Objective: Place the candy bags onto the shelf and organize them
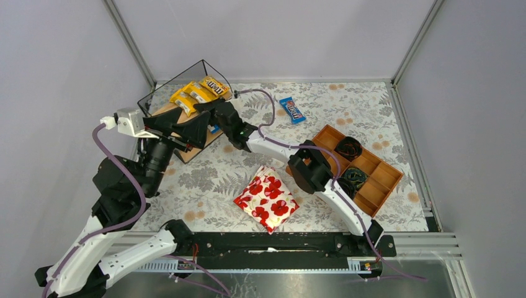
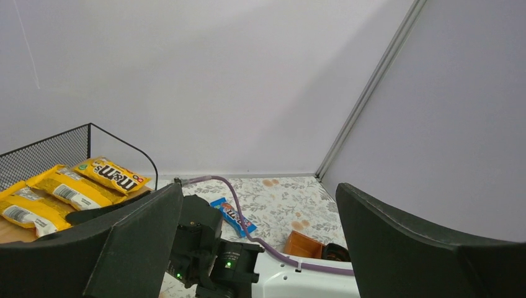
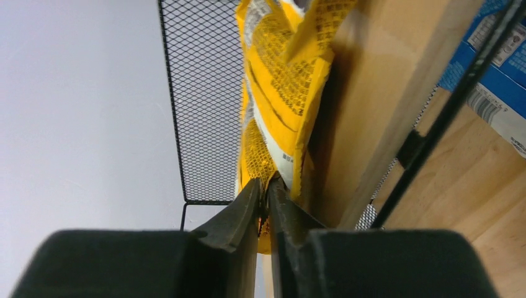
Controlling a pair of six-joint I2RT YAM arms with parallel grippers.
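R hand (image 3: 265, 189) squeezes tight on a yellow candy bag (image 3: 279, 93) on the shelf (image 3: 372, 93). L hand (image 2: 258, 192) spread wide w/ nothing in it, by shelf.

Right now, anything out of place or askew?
One blue candy bag lies alone on the table, away from the shelf. The yellow candy bags on it overlap crookedly. The right gripper pinches one in its jaws.
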